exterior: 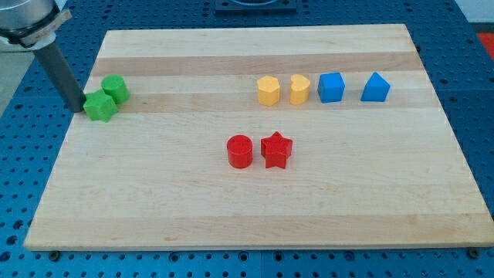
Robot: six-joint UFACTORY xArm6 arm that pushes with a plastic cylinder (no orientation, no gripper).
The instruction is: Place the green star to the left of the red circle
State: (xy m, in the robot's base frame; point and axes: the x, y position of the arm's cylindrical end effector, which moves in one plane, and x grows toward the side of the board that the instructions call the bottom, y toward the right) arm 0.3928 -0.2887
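The green star (99, 106) lies near the board's left edge, touching a second green block (116, 88) just above and right of it. The red circle (240, 150) sits near the board's middle, with the red star (276, 150) close against its right side. My tip (80, 109) rests at the left side of the green star, touching or almost touching it. The rod slants up to the view's top left corner.
A yellow hexagon (268, 90), a yellow heart (299, 89), a blue cube (331, 86) and a blue triangular block (376, 87) stand in a row in the upper right. The wooden board (255, 208) lies on a blue perforated table.
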